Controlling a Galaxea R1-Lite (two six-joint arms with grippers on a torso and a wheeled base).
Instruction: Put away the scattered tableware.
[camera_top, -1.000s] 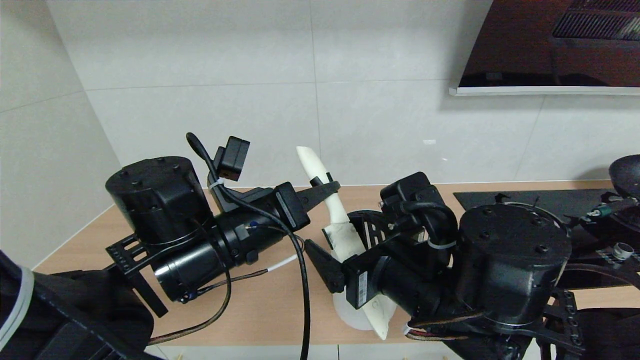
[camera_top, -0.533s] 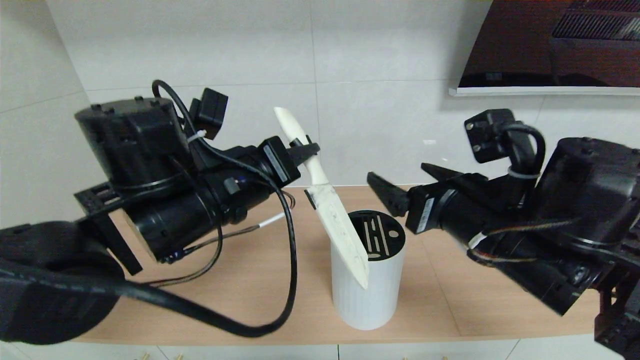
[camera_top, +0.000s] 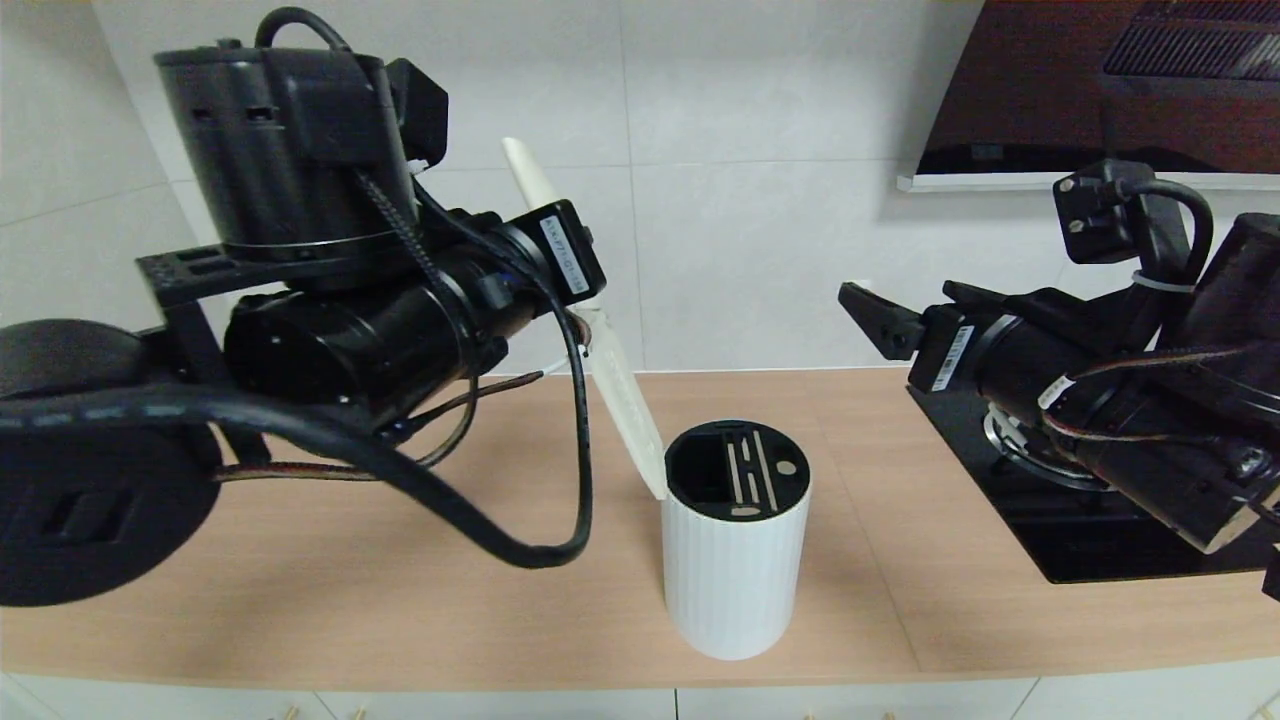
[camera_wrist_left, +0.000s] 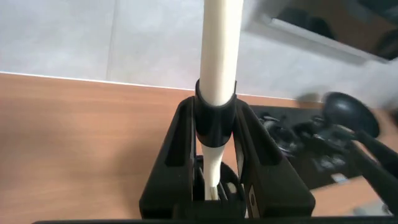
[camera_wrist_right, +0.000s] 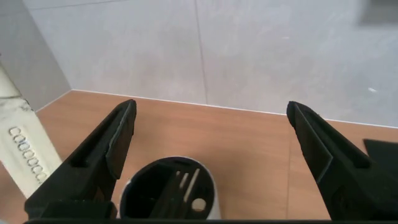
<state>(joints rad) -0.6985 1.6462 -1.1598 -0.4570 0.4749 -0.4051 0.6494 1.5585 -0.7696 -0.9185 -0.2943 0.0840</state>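
Since a second ago, the left gripper (camera_top: 588, 312) has raised the knife (camera_top: 622, 400) and the right gripper (camera_top: 905, 305) has withdrawn toward 3 o'clock. Head view: the blade tip hangs at the 9 o'clock rim of the holder (camera_top: 736, 560), perhaps touching. Left wrist view: jaws pinch the handle. Right wrist view: fingers (camera_wrist_right: 115, 140) spread, empty. Bring the blade upright over a slot before lowering.

The white ribbed round knife holder (camera_top: 735, 570) stands on the light wooden counter (camera_top: 400, 600), near its front edge. The white ceramic knife (camera_top: 625, 400) hangs tilted over the holder's left side, tip just beside the rim, handle up in the left gripper (camera_wrist_left: 216, 109). The black flat stove top (camera_top: 1080, 530) lies to the right. The right gripper (camera_top: 895, 292) is up above its left edge.
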